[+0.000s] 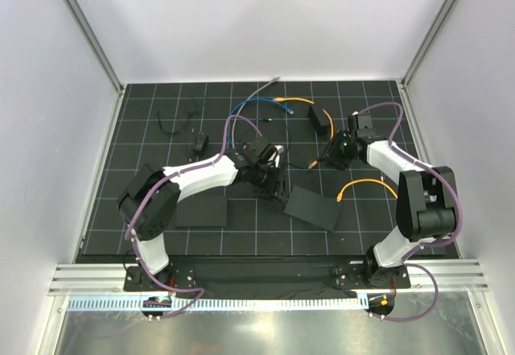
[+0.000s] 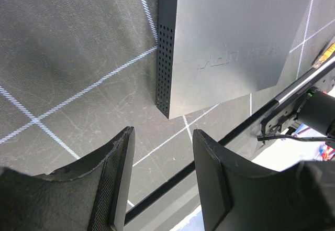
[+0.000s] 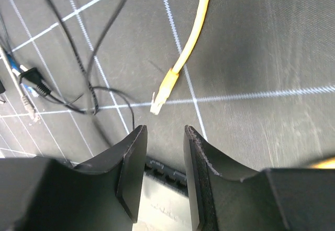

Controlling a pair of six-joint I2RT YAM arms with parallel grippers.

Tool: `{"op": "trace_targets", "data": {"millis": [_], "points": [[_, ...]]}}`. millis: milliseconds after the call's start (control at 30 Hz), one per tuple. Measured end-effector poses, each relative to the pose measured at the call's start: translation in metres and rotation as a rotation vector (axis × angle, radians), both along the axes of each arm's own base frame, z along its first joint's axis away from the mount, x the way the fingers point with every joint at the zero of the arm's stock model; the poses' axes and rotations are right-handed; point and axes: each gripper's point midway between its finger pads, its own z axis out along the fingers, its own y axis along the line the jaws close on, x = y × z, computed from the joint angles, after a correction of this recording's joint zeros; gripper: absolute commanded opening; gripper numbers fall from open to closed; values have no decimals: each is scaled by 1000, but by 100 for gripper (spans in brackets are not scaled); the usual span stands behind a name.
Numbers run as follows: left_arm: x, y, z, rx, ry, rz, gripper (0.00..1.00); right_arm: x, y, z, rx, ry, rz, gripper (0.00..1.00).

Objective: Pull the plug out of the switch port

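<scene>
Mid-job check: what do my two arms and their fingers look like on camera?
The left arm and right arm match: white link shells, black joint housings, a purple cable looping alongside each. The fingers are matte black wedges with rough edges.

We see the left gripper (image 2: 163,132), jaws parted, over a gridded mat (image 2: 63,58); beyond lies a black box (image 2: 230,47). Its side is perforated.

Bright, even light; soft shadows
</scene>
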Motion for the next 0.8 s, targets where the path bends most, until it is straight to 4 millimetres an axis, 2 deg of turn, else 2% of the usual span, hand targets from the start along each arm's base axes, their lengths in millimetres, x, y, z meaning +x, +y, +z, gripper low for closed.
{"op": "trace_targets", "data": {"millis": [100,233,367,500,633,800], "points": [[-1,-1,1,-5,5,-4,52,-4,-3,13,-17,-20,0,41],[-3,-2,1,-11,11,-7,52,-17,-10,19,-52,-12,2,41],[-9,-7,3,-21,18,-21,52,-41,-21,20,-72,10,-13,36],[-22,-16,6,-36,33,-47,52,-67,-34,22,-88,25,-48,36],[-29,-28,12,-60,35,-68,51,-85,-43,16,-95,64,-89,36],[-33,-43,13,-85,53,-78,52,-108,-55,-4,-100,135,-148,36]]}}
